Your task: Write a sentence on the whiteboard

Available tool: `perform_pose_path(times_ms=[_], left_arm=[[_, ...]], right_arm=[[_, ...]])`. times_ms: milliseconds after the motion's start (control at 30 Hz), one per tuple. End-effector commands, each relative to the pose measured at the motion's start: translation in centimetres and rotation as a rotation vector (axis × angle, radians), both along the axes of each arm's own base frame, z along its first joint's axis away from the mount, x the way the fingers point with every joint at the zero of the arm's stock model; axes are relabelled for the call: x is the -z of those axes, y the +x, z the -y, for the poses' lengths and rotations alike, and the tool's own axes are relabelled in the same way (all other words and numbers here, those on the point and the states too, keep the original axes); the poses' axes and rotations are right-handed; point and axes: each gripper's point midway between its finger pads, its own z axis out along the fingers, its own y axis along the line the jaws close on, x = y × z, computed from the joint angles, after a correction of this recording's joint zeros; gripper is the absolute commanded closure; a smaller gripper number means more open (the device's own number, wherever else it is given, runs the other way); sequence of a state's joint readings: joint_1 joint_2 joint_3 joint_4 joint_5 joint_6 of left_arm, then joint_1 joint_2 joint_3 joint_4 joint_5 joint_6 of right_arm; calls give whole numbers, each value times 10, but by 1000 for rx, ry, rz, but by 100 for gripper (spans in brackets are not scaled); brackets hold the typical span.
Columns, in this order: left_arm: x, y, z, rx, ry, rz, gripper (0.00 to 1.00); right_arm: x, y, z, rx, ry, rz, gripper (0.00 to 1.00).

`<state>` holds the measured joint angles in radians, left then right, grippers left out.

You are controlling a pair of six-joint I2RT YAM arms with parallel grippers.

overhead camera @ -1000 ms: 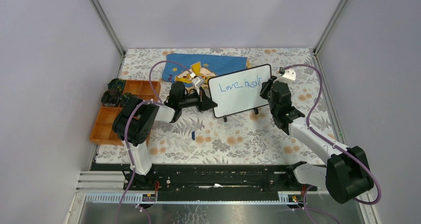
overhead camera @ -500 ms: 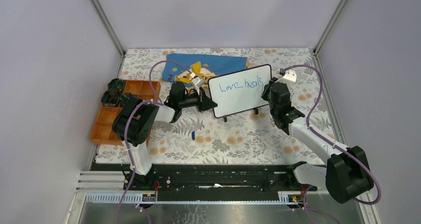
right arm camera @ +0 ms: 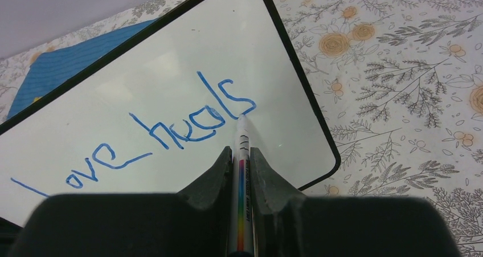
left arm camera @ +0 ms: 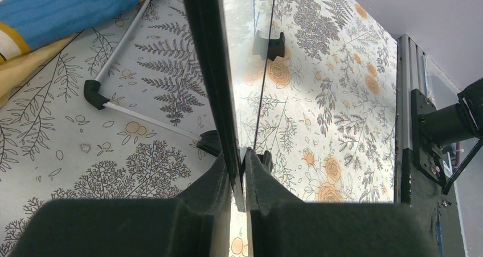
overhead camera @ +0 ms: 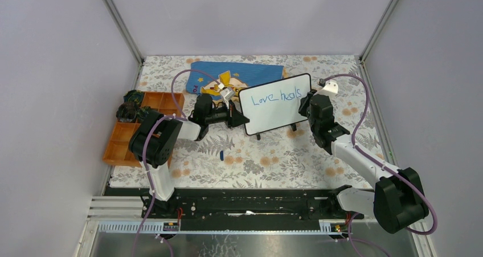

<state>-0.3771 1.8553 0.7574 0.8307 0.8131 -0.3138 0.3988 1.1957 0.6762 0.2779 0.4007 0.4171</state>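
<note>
The whiteboard [overhead camera: 275, 103] stands on its little black feet in the middle of the flowered table [overhead camera: 273, 160], toward the far side. It sits just in front of the blue cloth [overhead camera: 245, 73], with its long axis running left to right and the right end a little farther away. The left gripper [left arm camera: 238, 167] has its jaws pinched narrow on the board's left edge, the thin black rim caught between the two fingers, and so steadies it. The right gripper [right arm camera: 240, 153] is closed around a marker [right arm camera: 242, 177], whose barrel points up and away from the jaws onto the board face. Its tip touches the surface at the lower right of the last letter. The sentence [overhead camera: 276, 97] so far reads "Love heals" in thin blue handwriting on one line across the upper half. The marker carries a rainbow stripe and some small print (too fine to read). What the next stroke seems to turn on is where blank board remains. Little room is left between the final "s" and the right rim, while the whole lower half beneath the line is bare. That area lies down and to the left of the tip, within the right arm's reach, so a further word probably belongs there.
</note>
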Motion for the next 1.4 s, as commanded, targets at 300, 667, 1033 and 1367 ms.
perform_pose_path(times_ms=[300, 667, 1033, 1367], left_arm=[[57, -23, -10, -4, 146, -136, 100], [57, -23, -11, -5, 154, -135, 100], [60, -24, -13, -7, 168, -140, 100], [62, -24, -14, -7, 177, -141, 100]], right_arm=[[-33, -13, 4, 5, 48, 33, 100], [-88, -66, -35, -235, 0, 174, 100], [-59, -105, -110, -481, -124, 209, 100], [-46, -112, -119, -439, -186, 323, 100]])
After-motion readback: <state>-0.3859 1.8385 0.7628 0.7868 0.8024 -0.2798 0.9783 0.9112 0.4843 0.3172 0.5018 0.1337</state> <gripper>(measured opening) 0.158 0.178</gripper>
